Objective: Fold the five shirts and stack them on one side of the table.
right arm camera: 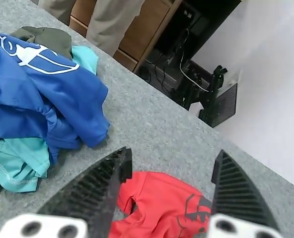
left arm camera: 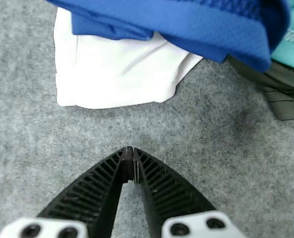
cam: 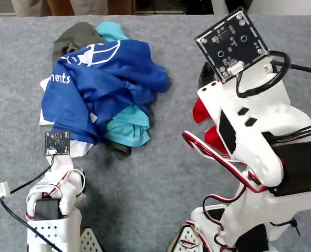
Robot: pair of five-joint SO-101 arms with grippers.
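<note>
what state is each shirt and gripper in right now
blue shirt, crumpled, on top of the others
teal shirt, bunched under the blue shirt
olive shirt, crumpled, mostly buried
white shirt, mostly covered by the blue shirt
red shirt, crumpled, lying apart
left gripper, shut, empty
right gripper, open, empty

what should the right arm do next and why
Probably lower the right gripper onto the red shirt. Its jaws stand open over that shirt, which lies alone, apart from the blue shirt and the others heaped with it, so it looks easiest to grab first.
</note>
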